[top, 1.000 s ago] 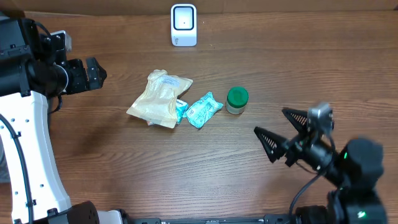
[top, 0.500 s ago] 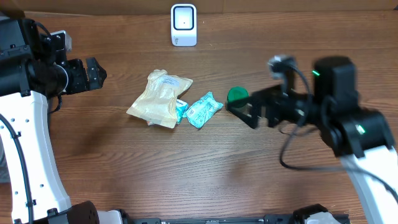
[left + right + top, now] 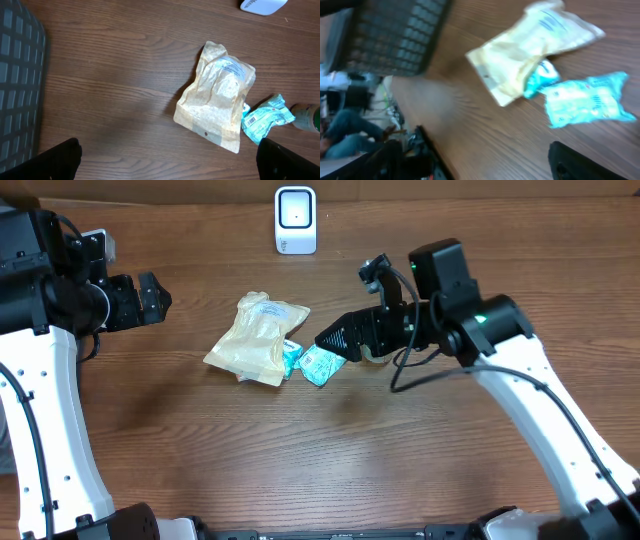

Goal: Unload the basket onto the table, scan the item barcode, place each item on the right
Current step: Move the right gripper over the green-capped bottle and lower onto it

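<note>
- The right arm [image 3: 520,370] had swung in within the last second from the near right corner. It had crossed the bare surface [image 3: 300,470] and hung high over the right end of the cluster.
- The right jaws stood wide apart and empty. Their tips were above the teal packet [image 3: 318,364], which showed free below them in the right wrist view [image 3: 590,102].
- The teal packet lay flat on the surface just right of the beige pouch [image 3: 258,338], with a barcode showing on it in the left wrist view [image 3: 267,116]. I took it to be the item to scan, and the approach was still under way and the grasp not yet made.
- A second teal scrap [image 3: 540,75] was tucked under the pouch's edge.
- The green-lidded jar [image 3: 314,118] was almost wholly covered by the arm from overhead.
- The left arm [image 3: 60,300] had not moved. The left jaws were apart and empty, well off to the left.
- The scanner [image 3: 295,220] stood at the far edge, well apart from the packet, so lifting it and presenting it there remained.
</note>
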### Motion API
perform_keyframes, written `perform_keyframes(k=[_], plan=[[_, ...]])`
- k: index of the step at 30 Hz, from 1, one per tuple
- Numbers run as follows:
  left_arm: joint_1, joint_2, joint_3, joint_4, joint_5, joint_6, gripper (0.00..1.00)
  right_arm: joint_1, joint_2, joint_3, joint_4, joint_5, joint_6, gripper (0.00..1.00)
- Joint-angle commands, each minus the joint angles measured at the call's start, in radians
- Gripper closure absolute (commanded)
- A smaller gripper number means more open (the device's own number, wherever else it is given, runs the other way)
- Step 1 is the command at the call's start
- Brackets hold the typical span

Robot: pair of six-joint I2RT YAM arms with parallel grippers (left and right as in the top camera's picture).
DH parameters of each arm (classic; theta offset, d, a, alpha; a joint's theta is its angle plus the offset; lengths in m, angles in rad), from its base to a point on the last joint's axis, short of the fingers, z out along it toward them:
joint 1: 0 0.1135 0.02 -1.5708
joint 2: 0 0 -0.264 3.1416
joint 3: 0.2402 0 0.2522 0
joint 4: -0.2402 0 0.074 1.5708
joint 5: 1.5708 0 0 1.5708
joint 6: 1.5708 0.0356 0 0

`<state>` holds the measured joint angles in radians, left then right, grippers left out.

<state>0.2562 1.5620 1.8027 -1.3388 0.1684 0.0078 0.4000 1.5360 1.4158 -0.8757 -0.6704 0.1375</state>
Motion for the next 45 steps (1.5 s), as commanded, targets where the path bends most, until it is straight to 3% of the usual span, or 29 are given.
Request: perform_keyframes(k=[1, 9, 17, 31, 45], plan=[[0.003, 0.009, 0.004, 0.001, 0.008, 0.023, 0.00, -0.001, 0.040, 0.025, 0.003, 0.190, 0.039, 0.11], [0.003, 0.009, 0.004, 0.001, 0.007, 0.023, 0.00, 0.012, 0.079, 0.025, 0.016, 0.550, 0.096, 0.10], [0.003, 0.009, 0.004, 0.001, 0.008, 0.023, 0.00, 0.040, 0.179, 0.025, 0.037, 0.715, 0.095, 0.07], [0.003, 0.009, 0.004, 0.001, 0.008, 0.023, 0.00, 0.039, 0.296, 0.025, 0.030, 0.845, 0.090, 0.04], [0.003, 0.009, 0.004, 0.001, 0.008, 0.023, 0.01, 0.039, 0.329, -0.002, 0.033, 0.800, 0.091, 0.11]])
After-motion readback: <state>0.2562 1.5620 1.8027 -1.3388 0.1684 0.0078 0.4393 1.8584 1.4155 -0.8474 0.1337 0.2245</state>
